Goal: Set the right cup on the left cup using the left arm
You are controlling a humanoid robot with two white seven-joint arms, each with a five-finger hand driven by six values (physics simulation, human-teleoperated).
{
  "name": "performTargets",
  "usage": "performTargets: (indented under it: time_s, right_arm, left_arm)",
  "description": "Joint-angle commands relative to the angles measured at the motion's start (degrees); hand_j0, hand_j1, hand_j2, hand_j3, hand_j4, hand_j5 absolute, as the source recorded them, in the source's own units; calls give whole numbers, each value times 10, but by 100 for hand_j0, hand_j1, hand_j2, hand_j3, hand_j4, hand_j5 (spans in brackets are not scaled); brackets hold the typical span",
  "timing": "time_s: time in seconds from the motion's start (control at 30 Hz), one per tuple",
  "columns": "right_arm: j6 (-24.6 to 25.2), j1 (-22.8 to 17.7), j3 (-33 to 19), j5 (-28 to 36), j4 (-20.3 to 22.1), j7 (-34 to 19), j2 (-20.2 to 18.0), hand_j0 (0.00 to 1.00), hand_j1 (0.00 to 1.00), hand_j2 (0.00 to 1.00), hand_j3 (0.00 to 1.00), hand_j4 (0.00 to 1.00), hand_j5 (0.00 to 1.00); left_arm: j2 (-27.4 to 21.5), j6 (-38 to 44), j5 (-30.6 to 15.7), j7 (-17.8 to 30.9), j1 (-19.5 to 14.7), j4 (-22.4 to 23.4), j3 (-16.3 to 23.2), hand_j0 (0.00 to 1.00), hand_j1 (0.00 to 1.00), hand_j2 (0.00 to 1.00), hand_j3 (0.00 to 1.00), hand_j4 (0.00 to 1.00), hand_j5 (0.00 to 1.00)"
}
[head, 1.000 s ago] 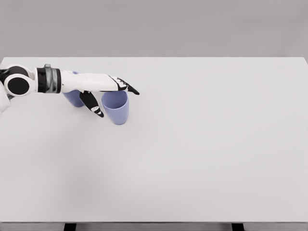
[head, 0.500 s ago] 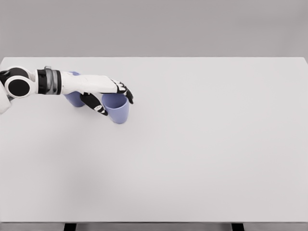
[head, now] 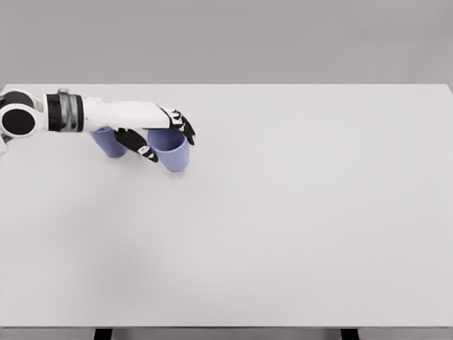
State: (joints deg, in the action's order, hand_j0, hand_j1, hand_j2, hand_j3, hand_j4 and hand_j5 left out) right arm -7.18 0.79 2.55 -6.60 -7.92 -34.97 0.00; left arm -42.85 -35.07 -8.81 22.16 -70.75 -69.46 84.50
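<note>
A big white table [head: 297, 227] fills most of the view, and a plain gray wall [head: 226, 39] is behind it. 2 small blue cups sit near the far left part of the table.

The left arm [head: 85, 115] comes in from the left side. It is white with black and gray bands near the wrist. It reaches out flat above the table.

The left hand [head: 157, 129] is at the right cup [head: 172, 151]. The fingers [head: 182, 125] curl over the top rim of this cup, on its far side. The thumb [head: 136, 144] presses at the near left side of it. So the hand is closed around the right cup and holds it at the top. The cup leans a little, with its bottom pointing down and to the right. You cannot tell if its bottom touches the table.

The left cup [head: 107, 142] is just beside the right cup, on its left. The arm passes over it and hides its top. Only its lower part shows below the arm. The 2 cups are close, and the thumb is between them.
</note>
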Motion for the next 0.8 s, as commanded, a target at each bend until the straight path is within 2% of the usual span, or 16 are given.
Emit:
performTargets:
  time_s: [0.0,0.23,0.43,0.77]
  right_arm:
    - [0,0,0,-1,-1,0,0,100,100,100,100,100,100]
    - [0,1,0,-1,0,0,0,100,100,100,100,100,100]
    - [0,1,0,-1,0,0,0,100,100,100,100,100,100]
    - [0,1,0,-1,0,0,0,100,100,100,100,100,100]
  left_arm:
    - [-19,1,-14,3,-2,-23,-1,61,61,61,61,61,61]
    - [-71,1,-40,9,-34,-71,0,60,60,60,60,60,60]
    - [-86,1,-64,10,-64,-78,1,60,60,60,60,60,60]
    - [-103,1,-103,44,-101,-71,3,60,60,60,60,60,60]
